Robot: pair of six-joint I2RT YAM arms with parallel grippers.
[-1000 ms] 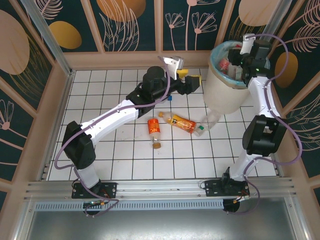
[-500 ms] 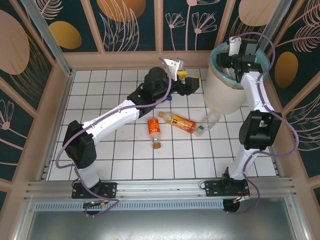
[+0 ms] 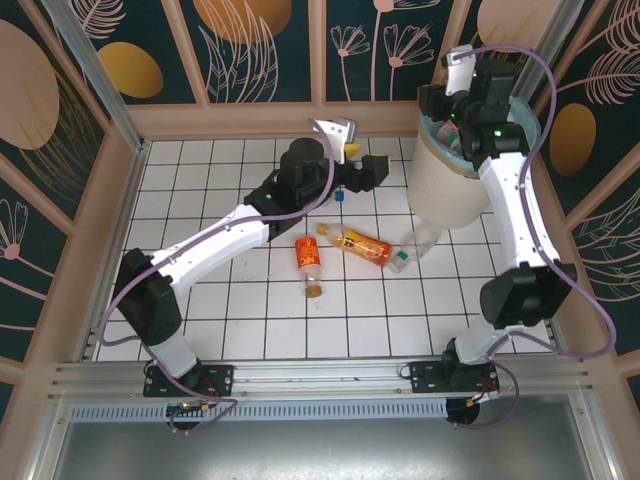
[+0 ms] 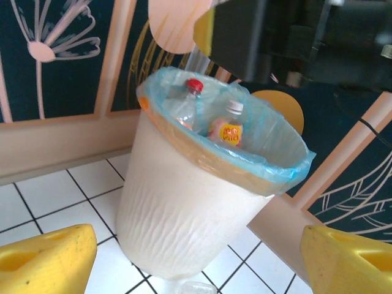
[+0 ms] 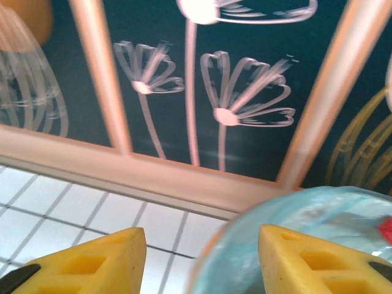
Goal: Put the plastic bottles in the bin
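Note:
The bin (image 3: 450,188) stands at the back right, cream-white with a turquoise bag over its rim. In the left wrist view the bin (image 4: 196,190) holds a red-capped bottle (image 4: 191,98) and a white-capped bottle with an orange label (image 4: 227,127). Three bottles lie on the tiles: an orange-labelled one (image 3: 310,262), an orange one (image 3: 362,245) and a clear crushed one (image 3: 416,244) at the bin's foot. My left gripper (image 3: 368,160) hovers left of the bin, open and empty (image 4: 196,263). My right gripper (image 3: 432,102) is open and empty (image 5: 202,257) above the bin's far left rim (image 5: 288,245).
A small blue cap (image 3: 340,196) lies on the tiles below the left gripper. Wooden rails and patterned panels (image 3: 260,50) wall in the white tiled floor (image 3: 230,300) at the back and sides. The right arm (image 3: 520,210) arches over the bin's right side.
My right gripper has risen out of the bin and swung left to above its far rim. The left gripper has shifted slightly left. The floor bottles have not moved.

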